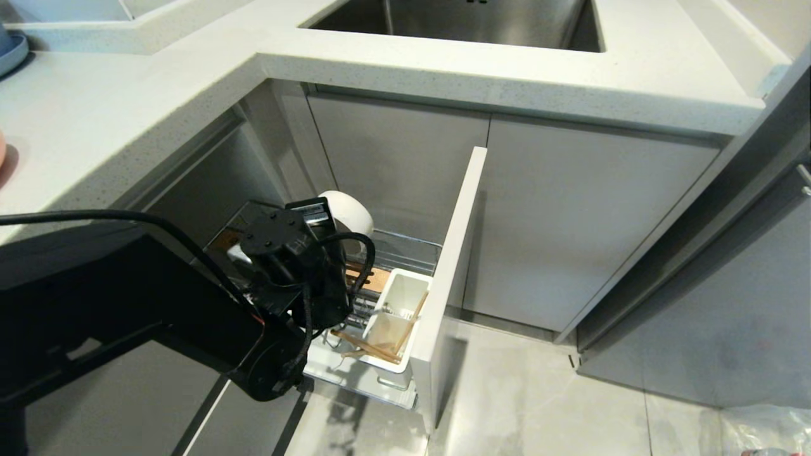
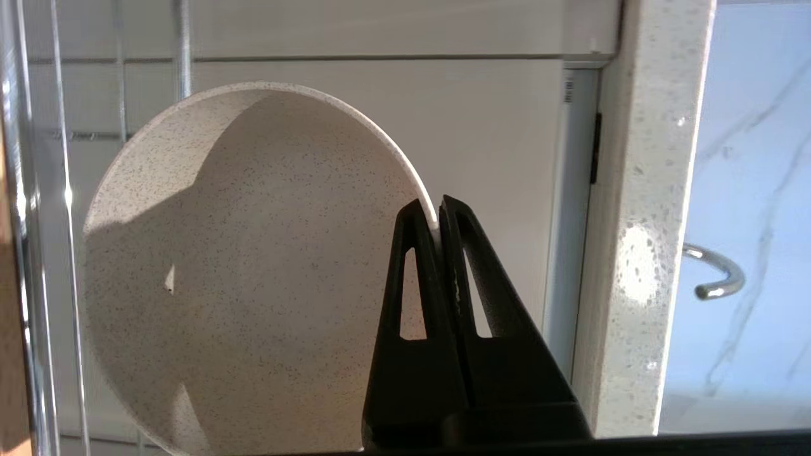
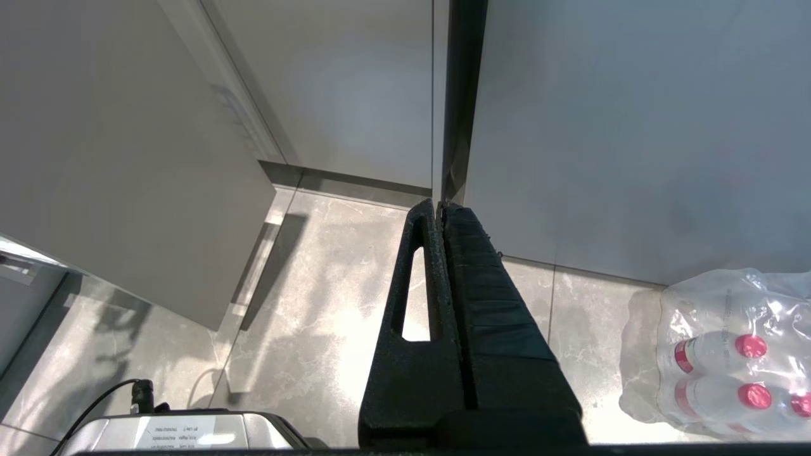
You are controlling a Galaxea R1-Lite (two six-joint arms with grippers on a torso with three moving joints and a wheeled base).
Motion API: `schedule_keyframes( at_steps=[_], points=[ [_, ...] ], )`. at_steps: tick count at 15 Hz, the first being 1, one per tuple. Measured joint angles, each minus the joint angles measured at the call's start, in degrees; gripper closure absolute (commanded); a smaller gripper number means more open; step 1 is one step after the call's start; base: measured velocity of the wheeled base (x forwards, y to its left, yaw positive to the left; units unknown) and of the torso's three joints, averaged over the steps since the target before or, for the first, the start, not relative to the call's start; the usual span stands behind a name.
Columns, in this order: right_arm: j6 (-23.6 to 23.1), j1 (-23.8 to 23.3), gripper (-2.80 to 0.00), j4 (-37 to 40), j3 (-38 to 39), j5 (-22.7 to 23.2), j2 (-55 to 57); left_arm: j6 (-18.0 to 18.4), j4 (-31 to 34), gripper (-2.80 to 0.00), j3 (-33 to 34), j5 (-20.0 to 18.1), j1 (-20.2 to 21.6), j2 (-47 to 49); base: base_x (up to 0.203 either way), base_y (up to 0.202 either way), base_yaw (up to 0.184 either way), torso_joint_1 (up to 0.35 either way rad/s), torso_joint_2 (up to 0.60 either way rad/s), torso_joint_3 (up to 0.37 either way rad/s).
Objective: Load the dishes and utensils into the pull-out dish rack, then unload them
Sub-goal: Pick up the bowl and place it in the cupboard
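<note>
Above the rack [image 1: 405, 253], left end effector [image 2: 437, 212] pinches bowl [image 2: 253, 266] rim.

In the head view the black left arm [image 1: 190, 316] covers most of the chrome wire pull-out dish rack [image 1: 405, 250], so only its far side and right part show, while the white plastic utensil cup [image 1: 400, 310] shows almost whole. The deep round cream-white bowl [image 1: 351, 212] is half hidden behind the left pincer [image 1: 317, 215], whose fingertips cannot be seen there. The light wooden chopsticks [image 1: 370, 347] show only in part, and a metal piece inside the cup is too small to identify. A blue dish [image 1: 12, 50] and a pink object [image 1: 2, 152] on the white speckled worktop [image 1: 127, 120] are cut off by the edge. In the left wrist view the bowl's lower rim runs out of frame.
</note>
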Motion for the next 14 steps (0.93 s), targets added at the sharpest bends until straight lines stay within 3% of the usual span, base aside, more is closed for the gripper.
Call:
schedule_keyframes(
  at_steps=[14],
  points=[
    [0.0, 0.0, 0.0, 0.0, 0.0, 0.0, 0.0, -6.6, 0.0, 0.0, 2.3, 2.5, -0.2, 0.5, 0.0, 0.0, 0.0, 0.0, 0.0, 0.0]
  ],
)
